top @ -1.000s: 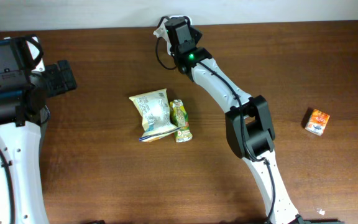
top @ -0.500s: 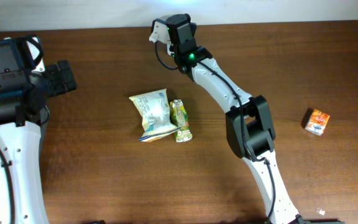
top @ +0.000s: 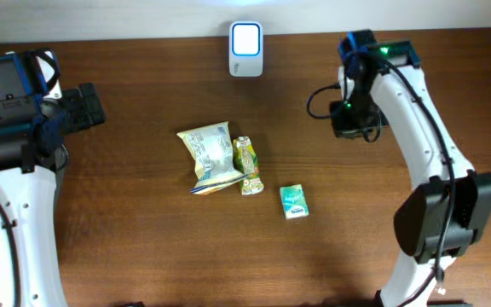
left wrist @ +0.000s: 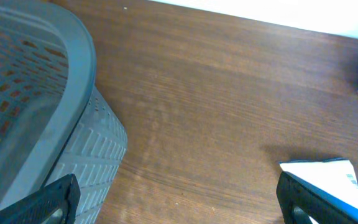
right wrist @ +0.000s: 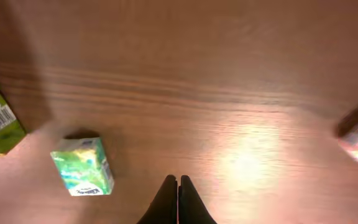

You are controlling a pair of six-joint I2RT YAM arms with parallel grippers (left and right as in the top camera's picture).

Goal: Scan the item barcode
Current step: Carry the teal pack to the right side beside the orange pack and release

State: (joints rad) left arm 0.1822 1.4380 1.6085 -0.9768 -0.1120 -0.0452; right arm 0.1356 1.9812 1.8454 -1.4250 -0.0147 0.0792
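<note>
A: The dark wooden tabletop (top: 143,247) meets a pale wall at its far edge. From overhead, where is the item?
B: The small green pack (top: 294,201) lies flat. The scanner (top: 245,49) stands well beyond it at the far edge. A green pouch (top: 247,165) and a snack bag (top: 207,159) lie near it, toward the left arm. The right claw (top: 354,126) hangs well apart from it, farther back.
A: And the left wrist view?
B: The pack doesn't show there. The left claw (left wrist: 182,202) is spread wide and empty, beside a grey basket (left wrist: 42,124).
A: The right wrist view?
B: That claw is pinched shut on nothing. The pack lies ahead and to one side, untouched. It looks light, soft and film-wrapped, so probably slippery. It is best pinched gently across its narrow sides. The bare wood around it leaves room to come down.
</note>
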